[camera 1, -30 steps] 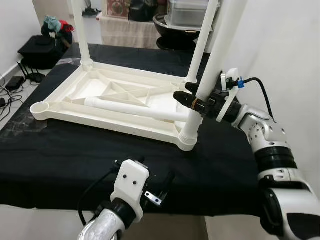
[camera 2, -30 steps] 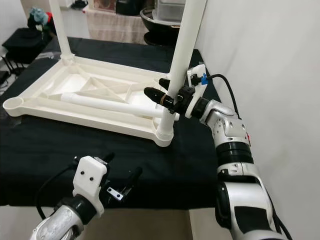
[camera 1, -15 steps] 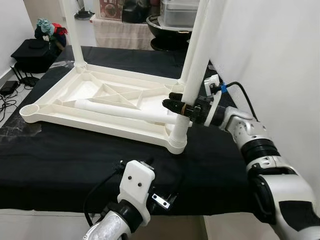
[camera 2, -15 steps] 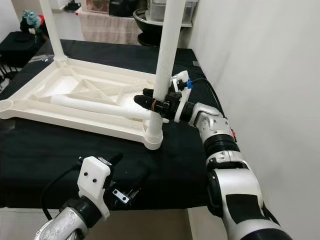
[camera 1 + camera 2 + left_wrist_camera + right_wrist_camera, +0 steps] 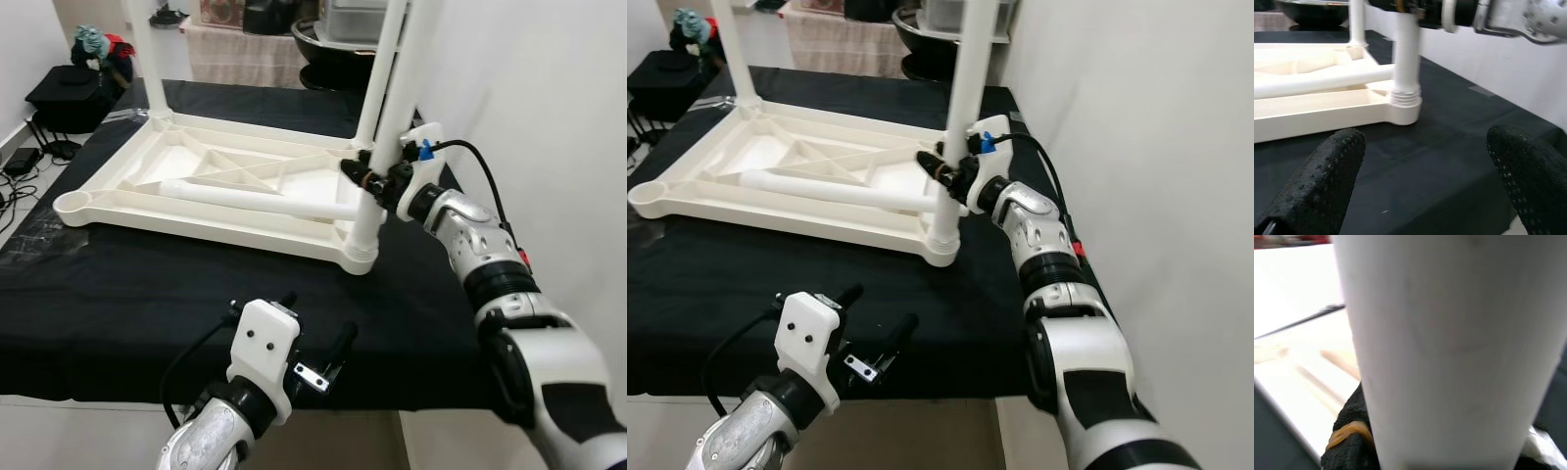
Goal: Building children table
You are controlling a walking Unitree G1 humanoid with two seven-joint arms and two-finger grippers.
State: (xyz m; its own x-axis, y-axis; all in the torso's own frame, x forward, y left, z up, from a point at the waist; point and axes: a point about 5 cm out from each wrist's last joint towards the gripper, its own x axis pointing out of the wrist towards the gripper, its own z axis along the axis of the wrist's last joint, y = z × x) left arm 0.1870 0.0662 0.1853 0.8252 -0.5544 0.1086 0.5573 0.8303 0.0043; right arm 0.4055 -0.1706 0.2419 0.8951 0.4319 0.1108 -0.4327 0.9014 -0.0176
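Tabletop (image 5: 211,181), white plastic, lies upside down on the black cloth (image 5: 118,294) at 11 o'clock; likely light, stiff, slick. Left gripper (image 5: 1420,171) hovers spread at 6 o'clock. Right gripper (image 5: 370,179) clamps the near-corner leg (image 5: 384,117) at 2 o'clock, low by its socket, a sound hold.

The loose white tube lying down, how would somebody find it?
Look at the white upside-down table top on the black cloth. The loose leg lies flat across its ribbed underside, reaching toward the corner by the right gripper. The other legs stand upright in corner sockets; this one lies down.
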